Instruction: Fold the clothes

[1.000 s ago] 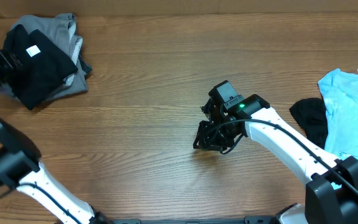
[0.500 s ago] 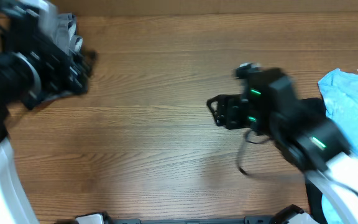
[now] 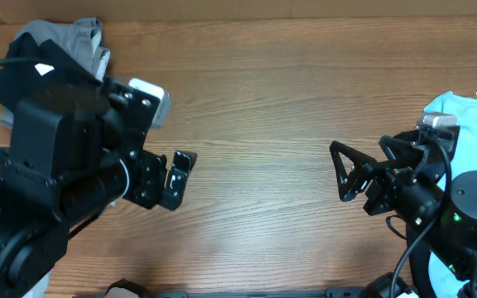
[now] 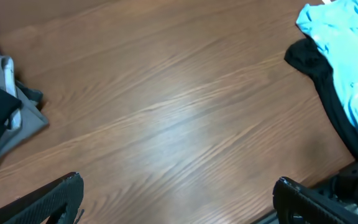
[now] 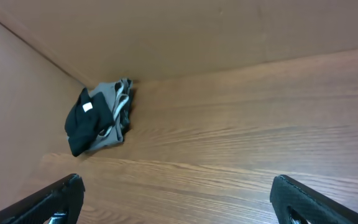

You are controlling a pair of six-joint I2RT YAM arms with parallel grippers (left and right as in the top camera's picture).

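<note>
1 wooden surface (image 3: 255,99). 2 arms: left arm (image 3: 56,165), right arm (image 3: 470,207). 2 end effectors: left end effector (image 4: 178,196), right end effector (image 5: 178,196), with 2 fingers (image 4: 58,199) apiece, 4 altogether. 2 heaps of clothes. Left heap: 1 black tee (image 5: 81,127) bearing 1 white label (image 5: 87,107), over grey cloth (image 5: 115,96), 1 piece or more, layers not separable. Right heap: 1 blue garment (image 4: 347,43), 1 black garment (image 4: 309,59).

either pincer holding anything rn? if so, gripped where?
Nothing is held. The left pincer and the right pincer are both open and empty.
</note>
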